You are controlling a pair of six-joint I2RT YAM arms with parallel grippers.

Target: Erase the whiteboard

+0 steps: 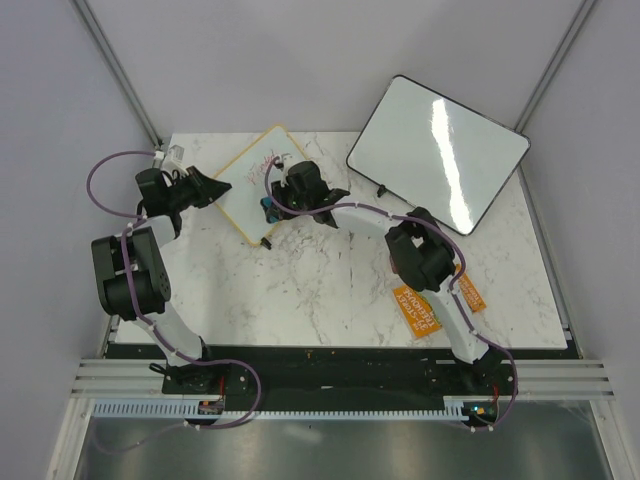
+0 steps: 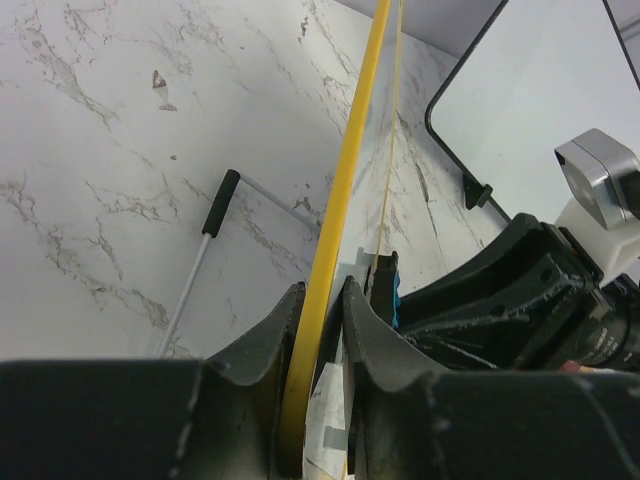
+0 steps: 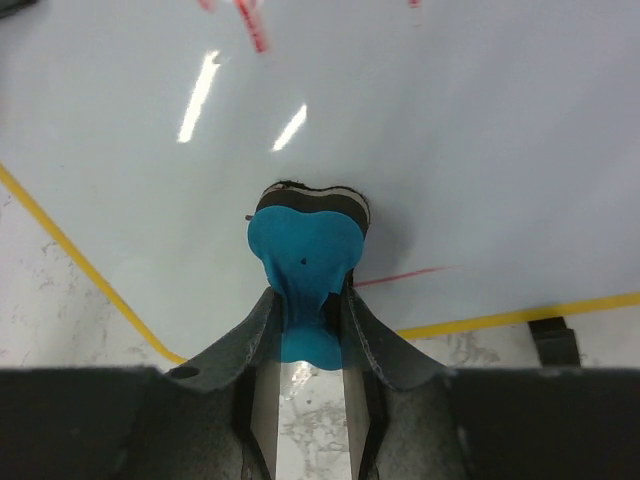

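Note:
The small yellow-framed whiteboard [image 1: 247, 188] lies tilted on the marble table, with red scribbles [image 1: 262, 166] near its far corner. My left gripper [image 1: 212, 188] is shut on the board's left edge; in the left wrist view the yellow frame [image 2: 330, 250] runs between my jaws. My right gripper [image 1: 272, 208] is shut on a blue eraser [image 3: 303, 255] and presses it on the board's surface [image 3: 450, 130]. A thin red line [image 3: 405, 275] sits just right of the eraser, with more red marks [image 3: 252, 25] at the top.
A larger black-framed blank whiteboard [image 1: 438, 150] lies at the back right. Orange packets [image 1: 418, 308] lie beside the right arm. A wire stand with a black foot shows under the small board.

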